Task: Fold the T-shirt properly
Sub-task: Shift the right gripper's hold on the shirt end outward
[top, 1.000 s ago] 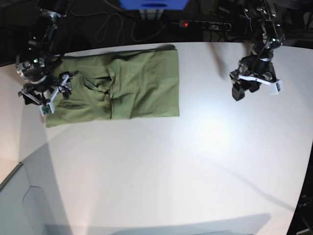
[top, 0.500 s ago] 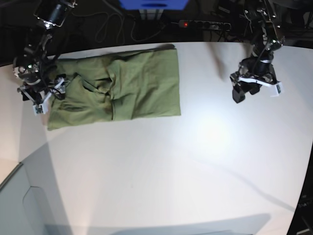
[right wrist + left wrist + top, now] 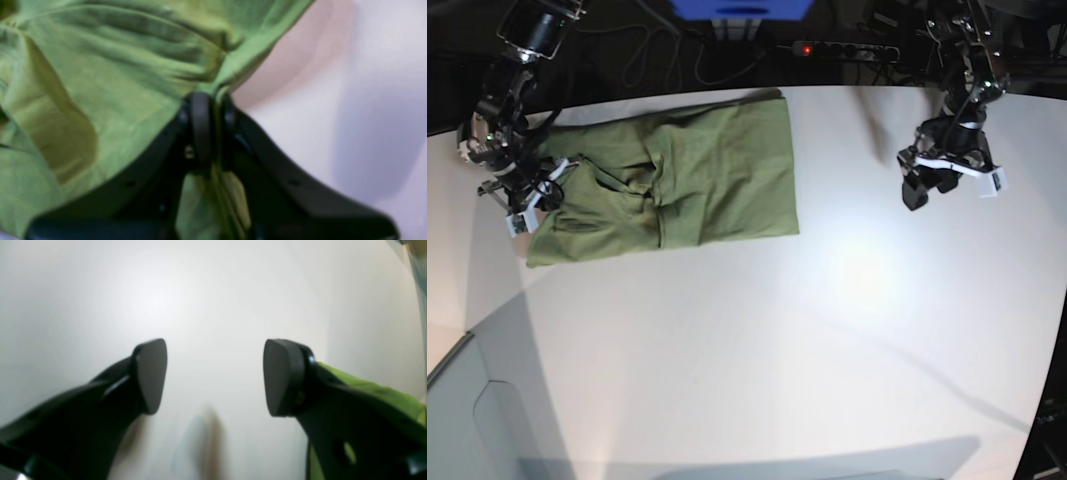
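Note:
The olive-green T-shirt [image 3: 687, 170] lies partly folded and wrinkled at the back left of the white table [image 3: 827, 330]. In the base view my right gripper [image 3: 537, 196] is at the shirt's left edge. The right wrist view shows this gripper [image 3: 210, 100] shut on a bunched fold of the green fabric [image 3: 100, 83]. My left gripper [image 3: 927, 187] hovers over bare table at the back right, well apart from the shirt. In the left wrist view it [image 3: 215, 373] is open and empty, with a bit of the shirt [image 3: 393, 396] behind its right finger.
A black power strip [image 3: 847, 50], cables and a blue object [image 3: 742, 8] lie beyond the table's back edge. A grey surface [image 3: 467, 420] lies below the table's front left edge.
My right gripper has closed on the shirt's left edge and shifted slightly right and toward the back, bunching the fabric there. The left arm has not moved.

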You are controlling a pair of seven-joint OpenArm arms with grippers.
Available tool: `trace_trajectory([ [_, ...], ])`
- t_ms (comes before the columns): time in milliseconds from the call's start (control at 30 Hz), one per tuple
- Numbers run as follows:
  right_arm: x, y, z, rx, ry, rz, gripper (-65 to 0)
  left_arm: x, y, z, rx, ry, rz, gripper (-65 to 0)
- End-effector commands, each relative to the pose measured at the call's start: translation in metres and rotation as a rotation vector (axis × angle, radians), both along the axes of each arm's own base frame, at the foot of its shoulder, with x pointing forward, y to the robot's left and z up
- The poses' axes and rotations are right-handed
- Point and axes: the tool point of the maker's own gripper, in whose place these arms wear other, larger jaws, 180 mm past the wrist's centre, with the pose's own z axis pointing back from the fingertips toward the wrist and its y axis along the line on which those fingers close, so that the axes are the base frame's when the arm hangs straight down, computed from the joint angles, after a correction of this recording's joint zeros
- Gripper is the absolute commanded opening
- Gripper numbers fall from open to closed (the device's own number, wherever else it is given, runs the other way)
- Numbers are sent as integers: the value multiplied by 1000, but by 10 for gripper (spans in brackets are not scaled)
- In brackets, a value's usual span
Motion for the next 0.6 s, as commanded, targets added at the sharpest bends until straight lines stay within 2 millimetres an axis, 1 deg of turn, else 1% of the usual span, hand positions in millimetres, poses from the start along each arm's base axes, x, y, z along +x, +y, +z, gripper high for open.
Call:
trace_trajectory([
  [0, -22, -11, -16, -72, 126, 12, -650, 5, 2, 11, 10, -40, -1, -218],
  [100, -17, -13, -7, -87, 100, 15, -650, 5, 2, 11, 10, -40, -1, -218],
  [200, -7, -13, 15, -129, 36, 29, -650, 5, -2, 10, 5, -37, -10, -218],
  [267, 1, -8, 32, -144, -17, 35, -650, 6, -13, 6, -3, -29, -38, -218],
  [333, 7, -6, 48, -169, -63, 41, -650, 6, -24, 3, -17, -23, -65, -218],
  [400, 10, 1, 59, -177, -96, 54, -650, 9, -40, 0, -36, -23, -102, -218],
  [500, 17, 13, 73, -197, -135, 92, -650, 9, -58, -17, -78, 18, -138, -218],
  [567, 15, 21, 78, -205, -148, 119, -650, 14, -72, -26, -98, 33, -169, -222],
])
